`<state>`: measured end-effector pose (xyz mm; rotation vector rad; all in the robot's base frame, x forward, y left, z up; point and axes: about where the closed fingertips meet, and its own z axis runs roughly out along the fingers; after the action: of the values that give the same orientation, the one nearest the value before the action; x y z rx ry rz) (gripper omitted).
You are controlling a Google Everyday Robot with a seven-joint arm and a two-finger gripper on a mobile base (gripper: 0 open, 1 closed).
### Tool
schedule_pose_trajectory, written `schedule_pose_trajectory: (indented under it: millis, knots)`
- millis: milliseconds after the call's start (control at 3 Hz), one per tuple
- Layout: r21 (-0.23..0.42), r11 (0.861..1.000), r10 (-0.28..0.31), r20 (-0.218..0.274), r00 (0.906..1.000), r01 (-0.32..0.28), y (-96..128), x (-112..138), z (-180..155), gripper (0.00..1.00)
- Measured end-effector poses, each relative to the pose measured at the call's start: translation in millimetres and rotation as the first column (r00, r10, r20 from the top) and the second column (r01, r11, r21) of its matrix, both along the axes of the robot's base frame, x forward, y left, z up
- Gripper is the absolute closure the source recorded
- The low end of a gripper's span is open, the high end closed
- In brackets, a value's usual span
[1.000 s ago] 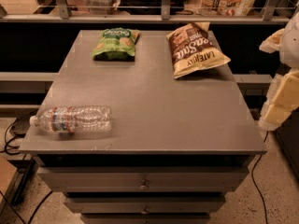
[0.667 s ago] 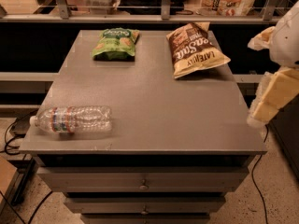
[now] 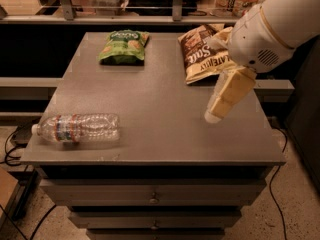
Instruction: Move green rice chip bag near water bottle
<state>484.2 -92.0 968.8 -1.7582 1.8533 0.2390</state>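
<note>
Grey table top [image 3: 150, 99] of a drawer cabinet, seen from above and in front. The green rice chip bag [image 3: 124, 46] lies flat near the far edge, left of centre, its printed face up. The water bottle [image 3: 77, 128] lies on its side near the front left corner, with its white cap pointing toward the left edge and its label wrapped around the half nearer the cap. The bag and the bottle are well apart, with bare table between them.

A larger brown-and-cream chip bag [image 3: 200, 54] lies at the far right of the top. The robot's white arm [image 3: 270, 29], which enters from the upper right, covers the bag's right edge.

The cream-coloured gripper [image 3: 214, 115] hangs from the arm's rounded wrist over the right part of the table. It is tilted, with its tip pointing down and to the left, in front of the brown-and-cream bag. Whether the tip touches the surface cannot be told. How far the gripper is open cannot be told from this angle, and no object can be made out in its hold. It is well apart from both the green bag and the bottle.

Drawer fronts [image 3: 150, 199] show below the table edge, and dark cables [image 3: 11, 145] lie on the floor to the left.
</note>
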Motion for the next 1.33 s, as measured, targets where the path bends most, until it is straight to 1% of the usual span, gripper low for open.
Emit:
schedule_pose_trajectory:
  millis: [333,667,1000,1333]
  knots:
    - [0.0,1.0,0.0,0.0,1.0,0.0,0.0,0.0,0.0,0.0]
    - [0.033,0.999,0.002,0.007,1.0,-0.003,26.7,10.9,-7.2,0.0]
    - [0.101,0.995,-0.016,0.009,0.9998,0.015,60.9,39.0,-17.6,0.0]
    - [0.225,0.969,-0.1,-0.029,0.9945,0.104,94.3,91.2,-41.1,0.0]
